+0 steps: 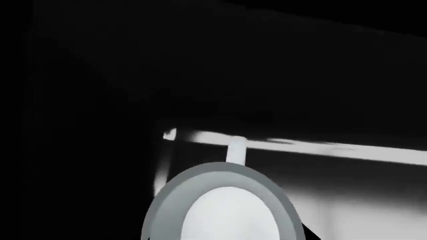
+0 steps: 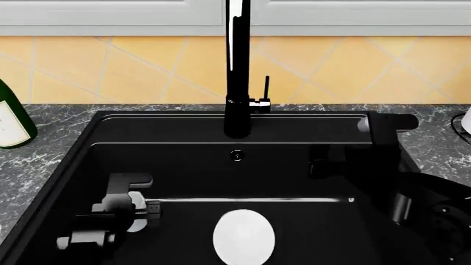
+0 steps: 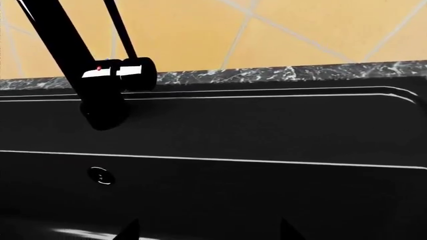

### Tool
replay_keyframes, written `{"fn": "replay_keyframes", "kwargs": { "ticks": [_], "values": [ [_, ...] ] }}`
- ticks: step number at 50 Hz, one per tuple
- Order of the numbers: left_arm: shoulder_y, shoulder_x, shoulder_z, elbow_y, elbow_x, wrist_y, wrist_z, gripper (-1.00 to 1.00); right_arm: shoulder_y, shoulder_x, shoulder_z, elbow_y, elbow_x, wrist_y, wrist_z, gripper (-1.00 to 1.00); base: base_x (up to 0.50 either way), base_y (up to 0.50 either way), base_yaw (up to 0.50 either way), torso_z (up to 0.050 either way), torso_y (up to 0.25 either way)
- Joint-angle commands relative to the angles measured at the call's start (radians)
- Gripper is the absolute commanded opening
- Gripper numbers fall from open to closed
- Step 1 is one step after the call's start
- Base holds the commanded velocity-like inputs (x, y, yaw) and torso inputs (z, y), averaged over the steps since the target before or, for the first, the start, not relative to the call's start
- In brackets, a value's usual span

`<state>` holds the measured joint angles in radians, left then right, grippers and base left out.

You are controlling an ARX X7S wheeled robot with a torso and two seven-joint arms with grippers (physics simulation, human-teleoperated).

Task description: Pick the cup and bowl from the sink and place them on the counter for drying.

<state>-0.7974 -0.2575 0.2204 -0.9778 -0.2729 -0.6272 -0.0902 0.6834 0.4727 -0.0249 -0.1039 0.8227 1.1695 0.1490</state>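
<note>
- We see the bowl (image 2: 244, 236) lying on the floor of the sink (image 2: 74, 182), mouth up; in the head view it reads as a white oval whose long axis runs away from the robot, toward the faucet (image 2: 237, 72).
- Our left gripper (image 2: 151, 208) is down inside the basin, its fingers pointing toward the bowl. The bowl sits just beyond the fingertips, apart from them and slightly nearer the robot.
- In the left wrist view the cup (image 1: 223, 210) shows as a grey rim around a white hollow, with a small pale upright shape (image 1: 236, 149) just behind its rim; that is its handle.
- The left fingers are spread apart.
- Our right gripper (image 3: 207, 232) shows two dark fingertips (image 3: 128, 232) standing well apart with nothing between them, facing the sink's back wall below the faucet.
- The counter (image 2: 434, 138) frames the sink; a green bottle (image 2: 11, 118) stands on it.
</note>
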Motion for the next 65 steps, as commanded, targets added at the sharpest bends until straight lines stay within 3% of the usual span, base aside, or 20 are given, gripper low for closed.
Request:
{"fn": "replay_keyframes", "kwargs": {
  "ticks": [1, 12, 18, 21, 26, 28, 31, 35, 39, 42, 51, 59, 65],
  "values": [
    [0.125, -0.048, -0.06, 0.467, -0.084, -0.26, -0.073, -1.0, -0.005, 0.002, 0.002, 0.002, 0.004, -0.009, -0.001, 1.0, 0.0, 0.0, 0.0, 0.0, 0.0],
    [0.168, -0.089, -0.12, 0.77, -0.168, -0.471, -0.124, -1.0, -0.022, -0.005, 0.001, 0.005, 0.005, -0.031, -0.007, 1.0, 0.0, 0.0, 0.0, 0.0, 0.0],
    [0.176, -0.13, -0.195, 0.958, -0.257, -0.666, -0.144, -1.0, -0.026, 0.001, 0.011, 0.003, 0.014, -0.026, -0.005, 1.0, 0.0, 0.0, 0.0, 0.0, 0.0],
    [0.145, -0.107, -0.263, 1.034, -0.311, -0.788, -0.174, -1.0, -0.028, 0.003, 0.011, 0.001, 0.018, -0.022, -0.003, 1.0, 0.0, 0.0, 0.0, 0.0, 0.0],
    [0.105, -0.127, -0.285, 1.161, -0.39, -0.94, -0.22, -1.0, -0.017, -0.005, -0.001, 0.023, 0.012, -0.03, -0.01, 1.0, 0.0, 0.0, 0.0, 0.0, 0.002],
    [0.093, -0.17, -0.293, 1.149, -0.576, -0.942, -0.35, -1.0, -0.011, -0.008, -0.008, 0.026, 0.011, -0.029, -0.012, 1.0, 0.0, 0.0, 0.0, 0.0, 0.0],
    [0.04, -0.244, -0.282, 1.101, -0.976, -0.941, -0.652, -1.0, 0.002, -0.006, -0.016, 0.034, 0.011, -0.024, -0.016, 1.0, 0.0, 0.0, 0.0, 0.0, 0.0],
    [-0.014, -0.331, -0.253, 1.06, -1.254, -0.938, -0.861, -1.0, 0.007, -0.008, -0.018, 0.042, 0.01, -0.029, -0.018, 1.0, 0.0, 0.0, 0.0, 0.0, 0.0],
    [-0.059, -0.383, -0.23, 1.026, -1.435, -0.914, -1.005, -1.0, 0.009, -0.007, -0.022, 0.045, 0.011, -0.028, -0.022, 1.0, 0.0, 0.0, 0.0, 0.0, 0.0],
    [-0.076, -0.439, -0.224, 1.022, -1.533, -0.903, -1.063, -1.0, 0.011, -0.006, -0.02, 0.044, 0.014, -0.028, -0.022, 1.0, 0.0, 0.0, 0.0, 0.0, 0.0],
    [-0.144, -0.506, -0.153, 0.982, -1.708, -0.844, -1.19, -1.0, 0.016, -0.003, -0.029, 0.045, 0.018, -0.018, -0.02, 1.0, 0.0, 0.0, 0.0, 0.0, 0.0],
    [-0.261, -0.587, -0.081, 0.94, -1.786, -0.854, -1.234, -1.0, 0.008, -0.001, -0.034, 0.047, 0.019, -0.021, -0.023, 1.0, 0.0, 0.0, 0.0, 0.0, 0.001],
    [-0.394, -0.594, -0.032, 0.874, -1.786, -0.856, -1.238, -1.0, 0.01, -0.005, -0.05, 0.061, 0.011, -0.032, -0.03, 1.0, 0.0, 0.0, 0.0, 0.0, 0.0]
  ]
}}
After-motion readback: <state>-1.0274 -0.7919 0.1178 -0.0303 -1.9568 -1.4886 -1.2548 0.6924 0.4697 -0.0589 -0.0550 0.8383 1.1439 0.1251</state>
